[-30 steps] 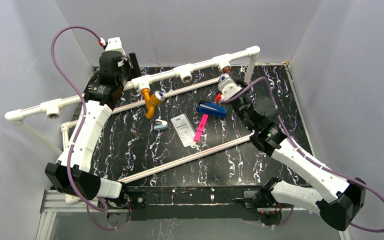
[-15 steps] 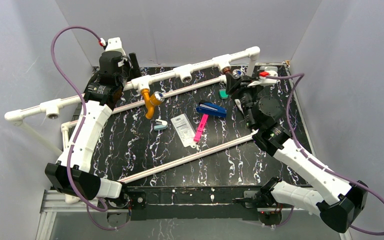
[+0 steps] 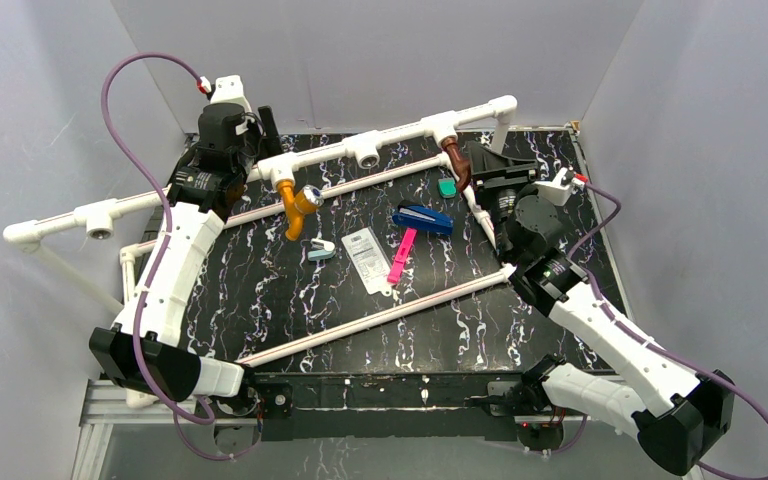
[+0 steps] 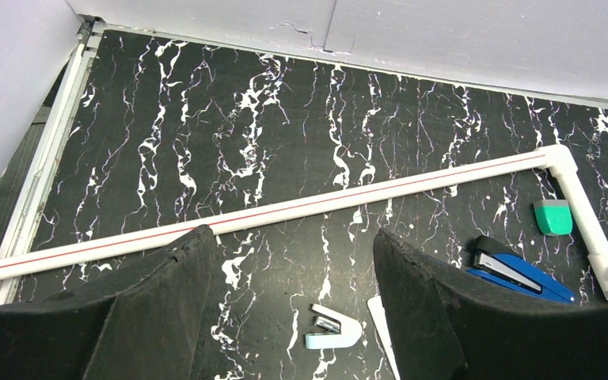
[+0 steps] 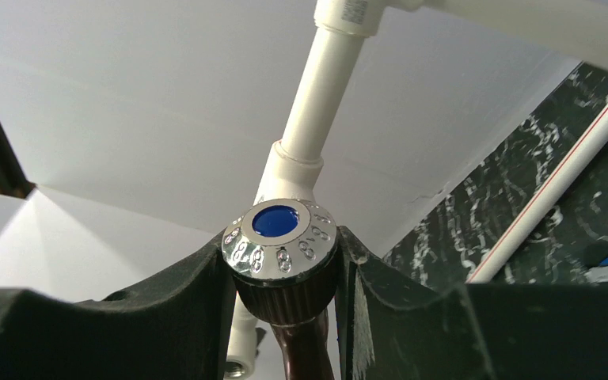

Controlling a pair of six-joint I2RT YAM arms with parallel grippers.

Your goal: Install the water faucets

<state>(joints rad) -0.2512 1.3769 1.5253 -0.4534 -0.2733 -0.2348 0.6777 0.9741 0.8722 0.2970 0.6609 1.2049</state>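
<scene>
Under tee (image 3: 443,126), brown faucet (image 3: 455,165) spout-down

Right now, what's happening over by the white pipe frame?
The right gripper is clamped on the silvery knob of the dark brown plastic faucet, which sits at a white pipe tee on the far rail. The orange plastic faucet hangs from another tee. The left gripper is open and empty.

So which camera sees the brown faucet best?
The right wrist view: the brown faucet fills the middle, its shiny blue-capped knob squeezed in the right tool. The top view shows the faucet tiny, at the white pipe. The left wrist view misses it.
</scene>
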